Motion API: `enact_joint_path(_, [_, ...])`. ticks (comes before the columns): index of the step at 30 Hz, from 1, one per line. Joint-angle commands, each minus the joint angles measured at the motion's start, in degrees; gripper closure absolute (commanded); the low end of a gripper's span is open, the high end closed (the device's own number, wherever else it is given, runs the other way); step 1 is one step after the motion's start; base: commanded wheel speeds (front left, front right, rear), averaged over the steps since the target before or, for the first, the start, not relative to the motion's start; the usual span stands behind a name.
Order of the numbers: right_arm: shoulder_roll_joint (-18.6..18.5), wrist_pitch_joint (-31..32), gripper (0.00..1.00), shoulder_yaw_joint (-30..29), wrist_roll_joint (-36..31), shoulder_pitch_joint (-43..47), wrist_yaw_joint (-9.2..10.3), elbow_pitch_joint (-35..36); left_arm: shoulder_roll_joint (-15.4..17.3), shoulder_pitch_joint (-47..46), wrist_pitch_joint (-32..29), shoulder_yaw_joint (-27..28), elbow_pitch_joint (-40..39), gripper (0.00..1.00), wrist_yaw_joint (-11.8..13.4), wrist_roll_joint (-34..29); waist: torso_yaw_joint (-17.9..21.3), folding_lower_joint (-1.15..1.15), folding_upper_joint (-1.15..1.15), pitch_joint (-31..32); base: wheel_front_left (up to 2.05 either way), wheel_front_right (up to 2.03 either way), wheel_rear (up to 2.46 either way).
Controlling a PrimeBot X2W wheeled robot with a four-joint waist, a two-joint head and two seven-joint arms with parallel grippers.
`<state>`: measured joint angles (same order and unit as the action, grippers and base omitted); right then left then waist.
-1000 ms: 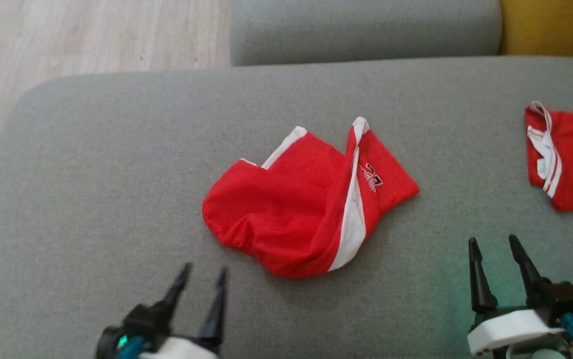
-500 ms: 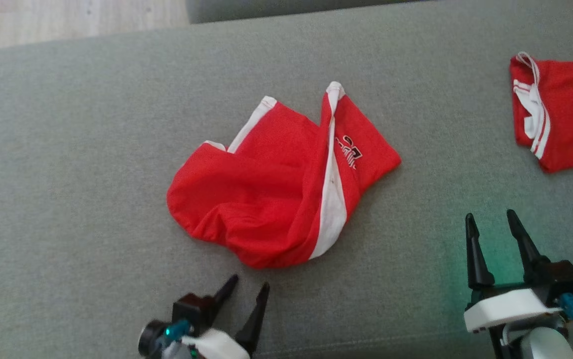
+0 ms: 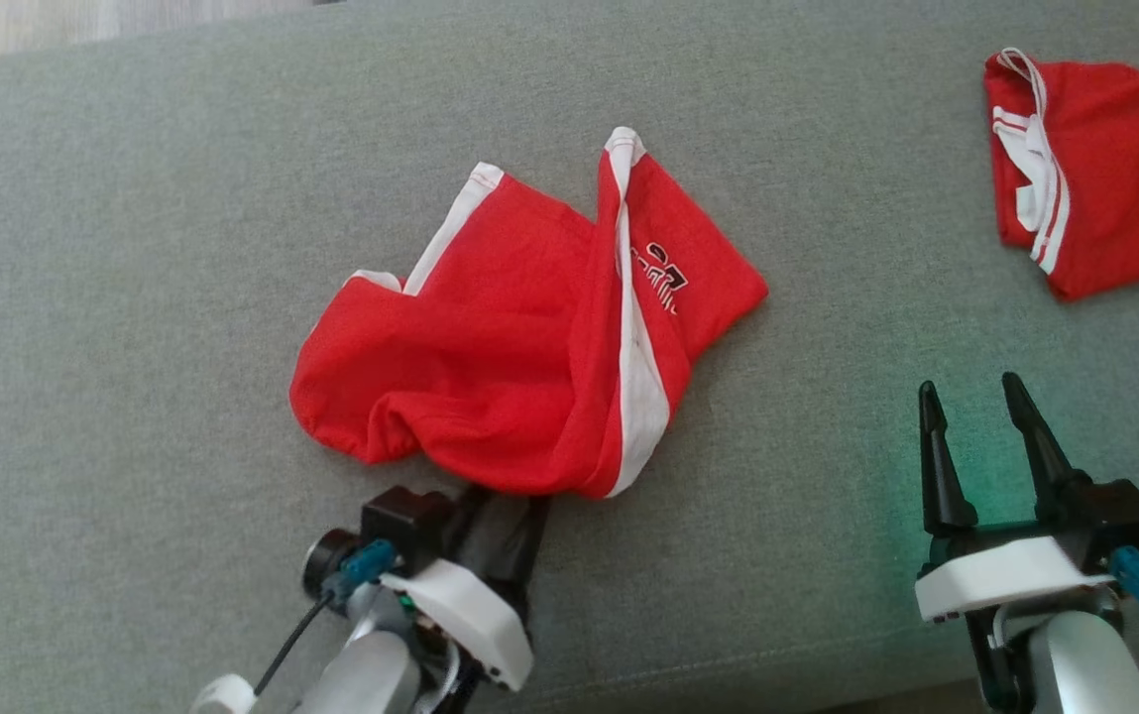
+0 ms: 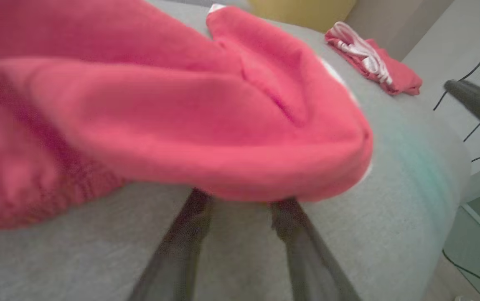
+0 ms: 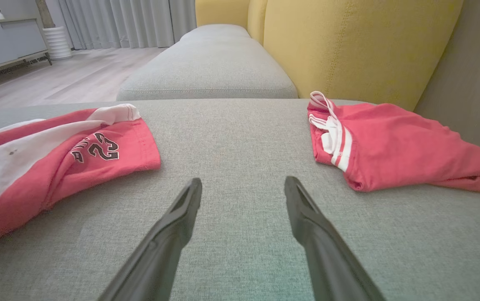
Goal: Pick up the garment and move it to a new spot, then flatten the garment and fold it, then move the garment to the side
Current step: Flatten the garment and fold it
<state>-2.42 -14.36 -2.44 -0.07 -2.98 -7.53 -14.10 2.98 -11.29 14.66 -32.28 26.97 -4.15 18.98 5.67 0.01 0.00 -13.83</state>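
A crumpled red garment [image 3: 529, 337] with white stripes and a printed number lies mid-cushion; it also fills the upper left wrist view [image 4: 160, 117] and shows at the left of the right wrist view [image 5: 35, 167]. My left gripper [image 3: 505, 496] is at its near edge. In the left wrist view its fingers [image 4: 189, 234] stand apart, tips hidden under the red fold. My right gripper [image 3: 970, 389] is open over bare cushion to the garment's right, holding nothing [image 5: 243, 182].
A second red garment [image 3: 1094, 169] with white trim lies at the far right, near the yellow backrest [image 5: 348, 42]. Everything rests on a grey sofa cushion [image 3: 133, 297]. One right finger [image 4: 478, 104] shows in the left wrist view.
The head camera has tilted, shifting the picture. My left gripper has moved forward to the garment's near edge and its fingertips have gone under the fabric. The right gripper stays open.
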Motion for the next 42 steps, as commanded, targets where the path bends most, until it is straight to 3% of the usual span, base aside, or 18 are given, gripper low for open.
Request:
enact_joint_path(1, [-0.45,-0.63,0.00,1.10,0.09,-1.25,0.04,1.45,-0.10,-2.33,0.34,0.98,-2.48,0.54,-0.66,0.70,-0.02,-0.01,0.00,0.19,0.00,0.00,0.00])
enact_joint_path(2, [-0.45,-0.63,0.00,1.02,0.26,-1.22,0.04,1.33,-0.10,-2.57,0.34,0.48,-3.17,0.68,-0.91,1.12,-0.05,-0.01,0.00,0.37,0.00,0.00,0.00])
enact_joint_path(3, [-0.45,-0.63,0.00,0.98,0.49,-1.18,0.04,1.21,-0.10,-2.79,0.34,0.05,-3.91,1.00,-1.12,1.53,-0.11,-0.01,0.00,0.58,0.00,0.00,0.00])
enact_joint_path(16, [-0.45,-0.63,0.00,1.06,2.67,0.49,0.04,-0.47,-0.02,-1.80,0.34,-0.63,-12.20,1.00,-2.56,6.56,-1.94,-0.01,0.00,4.89,0.00,0.00,0.00])
enact_joint_path(27, [-0.45,-0.63,0.00,1.72,3.16,1.51,0.04,-0.98,2.49,-1.01,-1.31,-1.26,-9.49,1.00,-1.25,5.36,-1.61,-0.01,0.00,6.84,0.00,0.00,0.00])
enact_joint_path(30, [-0.45,-0.63,0.00,1.51,3.11,1.88,0.04,-0.99,3.57,-0.40,-1.76,-2.01,-9.34,0.00,-0.53,4.12,-1.42,-0.01,0.00,6.94,0.00,0.00,0.00])
enact_joint_path(41, [-0.45,-0.63,0.00,1.58,2.59,1.64,0.04,-0.86,5.79,-3.24,-4.28,-4.21,-6.75,0.00,0.12,0.92,-0.50,-0.01,0.00,6.08,0.00,0.00,0.00])
enact_joint_path(42, [-0.45,-0.63,0.00,1.57,2.53,1.65,0.04,-0.86,5.71,-3.69,-4.70,-4.59,-5.97,0.16,-0.15,0.92,-0.41,-0.01,0.00,6.04,0.00,0.00,0.00])
